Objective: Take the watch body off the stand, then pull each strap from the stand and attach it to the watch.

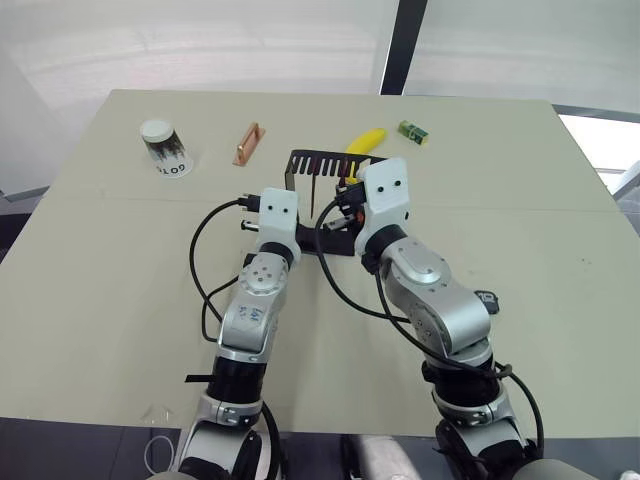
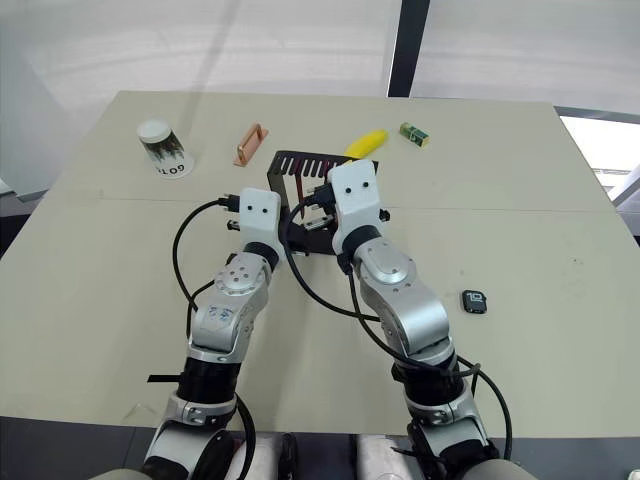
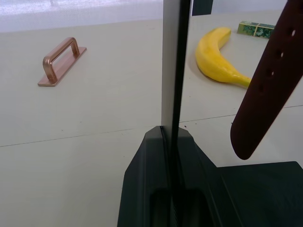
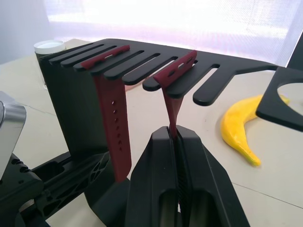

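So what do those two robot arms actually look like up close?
Both arms are silver-grey metal built from rounded joints, ending in white box-shaped wrist housings with small dark dots. Loose black cables loop alongside each. The left gripper and right gripper each have two chunky black fingers.

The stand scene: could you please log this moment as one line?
watch body: on table, off stand | right hand: shut on hanging strap | left hand: shut on stand upright | second strap: hanging

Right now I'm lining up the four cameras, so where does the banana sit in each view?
Left eye: banana just behind the stand comb, right end.
Right eye: banana, same spot.
Left wrist: banana beyond the upright and a hanging strap.
Right wrist: banana below the ring arm.
Shared landmark: the stand.
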Robot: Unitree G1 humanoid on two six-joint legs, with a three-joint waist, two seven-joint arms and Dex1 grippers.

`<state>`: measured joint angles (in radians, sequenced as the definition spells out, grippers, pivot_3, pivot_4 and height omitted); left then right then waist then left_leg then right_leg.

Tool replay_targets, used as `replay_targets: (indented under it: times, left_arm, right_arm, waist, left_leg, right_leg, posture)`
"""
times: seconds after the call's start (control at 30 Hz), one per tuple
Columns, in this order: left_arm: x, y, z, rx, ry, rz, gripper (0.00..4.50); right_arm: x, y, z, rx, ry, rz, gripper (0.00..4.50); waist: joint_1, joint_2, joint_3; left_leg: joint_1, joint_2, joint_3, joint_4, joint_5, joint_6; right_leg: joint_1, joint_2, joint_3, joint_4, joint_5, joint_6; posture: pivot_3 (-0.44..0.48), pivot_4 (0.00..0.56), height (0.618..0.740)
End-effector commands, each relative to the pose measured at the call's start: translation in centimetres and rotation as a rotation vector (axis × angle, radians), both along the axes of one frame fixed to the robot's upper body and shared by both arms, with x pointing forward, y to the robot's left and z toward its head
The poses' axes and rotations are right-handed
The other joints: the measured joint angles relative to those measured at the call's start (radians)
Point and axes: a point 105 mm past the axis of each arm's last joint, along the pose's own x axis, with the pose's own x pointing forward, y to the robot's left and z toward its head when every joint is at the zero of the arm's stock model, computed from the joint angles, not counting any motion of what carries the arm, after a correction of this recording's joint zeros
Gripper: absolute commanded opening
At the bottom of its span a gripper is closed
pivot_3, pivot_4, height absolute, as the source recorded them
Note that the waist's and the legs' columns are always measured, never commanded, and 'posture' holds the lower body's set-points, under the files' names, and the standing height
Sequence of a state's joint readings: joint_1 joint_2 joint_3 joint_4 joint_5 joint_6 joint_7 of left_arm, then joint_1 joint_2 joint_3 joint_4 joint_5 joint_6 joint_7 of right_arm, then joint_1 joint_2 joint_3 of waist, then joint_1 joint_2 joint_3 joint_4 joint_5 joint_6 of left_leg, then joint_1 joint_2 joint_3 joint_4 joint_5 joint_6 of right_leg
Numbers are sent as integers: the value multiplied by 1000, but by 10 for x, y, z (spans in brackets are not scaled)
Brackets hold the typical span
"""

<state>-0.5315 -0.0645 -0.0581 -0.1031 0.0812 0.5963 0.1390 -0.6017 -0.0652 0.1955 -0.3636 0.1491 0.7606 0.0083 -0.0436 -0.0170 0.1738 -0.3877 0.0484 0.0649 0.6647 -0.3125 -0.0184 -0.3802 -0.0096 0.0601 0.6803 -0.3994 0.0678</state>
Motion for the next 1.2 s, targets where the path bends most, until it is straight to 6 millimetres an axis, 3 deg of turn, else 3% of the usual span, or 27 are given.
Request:
replay_targets:
  times: [0.03,0.53,0.83,1.2]
  left_arm:
    - [-2,-5,-6,-7,20,-13,0]
    - [1,-2,-8,-8,33,3,0]
    - [1,-2,-7,1,21,-12,0]
    - [-1,-3,-8,6,29,-32,0]
  right_arm:
    - [-12,2,20,5,-98,27,34]
    - [-18,-1,23,-30,-126,39,34]
    - [-40,-3,19,-54,-140,137,34]
    - [-56,-35,4,-56,-68,216,34]
  waist:
    - [0,0,0]
    - [1,0,0]
    - [2,0,0]
    - [12,0,0]
  left_leg:
    - [0,0,0,0,0,0]
    - [0,0,0,0,0,0]
    - [0,0,0,0,0,0]
    - [0,0,0,-1,0,0]
  right_leg:
    - [0,0,0,0,0,0]
    - [0,0,0,0,0,0]
    - [0,0,0,-1,0,0]
    - [2,0,0,-3,0,0]
  posture:
    - [0,150,740]
    - [0,150,740]
    - [0,150,740]
    - [0,150,740]
